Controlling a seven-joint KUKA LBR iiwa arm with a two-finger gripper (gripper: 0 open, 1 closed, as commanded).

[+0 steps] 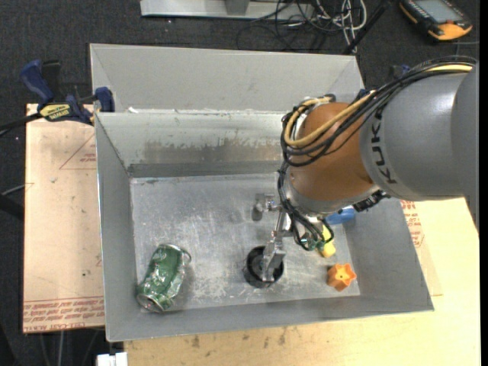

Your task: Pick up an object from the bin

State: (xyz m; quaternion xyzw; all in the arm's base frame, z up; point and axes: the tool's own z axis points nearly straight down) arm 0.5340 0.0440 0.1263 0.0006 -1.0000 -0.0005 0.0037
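Observation:
My gripper [269, 258] reaches down in the front middle of the bin, its tip resting on or in a small black round object [258, 269] on the bin floor. A small orange block [341, 275] lies to the right of it, near the front right corner. A little above the block, a small yellow piece [327, 248] sits at the edge of the arm's orange cover. Behind that, a blue object [343, 216] is mostly hidden under the arm.
A crushed green can [162, 278] lies at the front left of the bin, well apart from the gripper. The arm and its orange cover and cables hang over the right half of the bin.

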